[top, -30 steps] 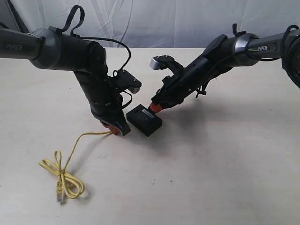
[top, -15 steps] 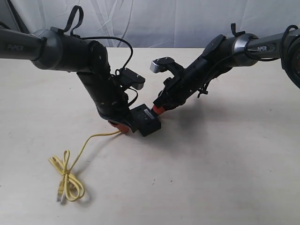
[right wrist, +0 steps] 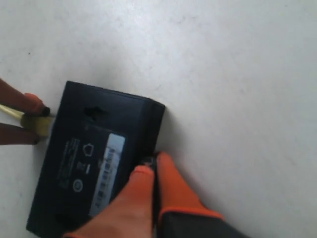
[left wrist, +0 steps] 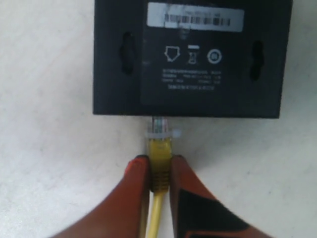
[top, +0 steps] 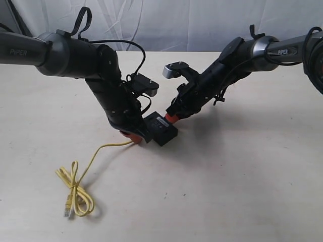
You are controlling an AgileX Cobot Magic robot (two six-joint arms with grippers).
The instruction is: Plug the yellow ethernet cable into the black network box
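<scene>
The black network box (top: 163, 129) lies flat with its white label (left wrist: 195, 17) facing up. My left gripper (left wrist: 159, 161) is shut on the yellow boot of the yellow ethernet cable (left wrist: 159, 157), just behind its clear plug (left wrist: 159, 129). The plug's tip meets the box's near side (left wrist: 188, 110), and the port itself is hidden. The rest of the cable trails to a loose loop (top: 75, 194). My right gripper (right wrist: 154, 165) is shut, its tips pressed against the opposite side of the box (right wrist: 84, 163). In the exterior view the left gripper (top: 133, 136) and right gripper (top: 171, 119) flank the box.
Everything sits on a pale tabletop (top: 237, 176). A white curtain (top: 171, 22) hangs behind the table's far edge. The cable's free plug (top: 66, 210) lies near the front left. Both arms lean in over the table's middle.
My left gripper has carried the plug to the right until it reached the box, dragging the cable loop along. The box slid slightly right. The right gripper has barely moved.
</scene>
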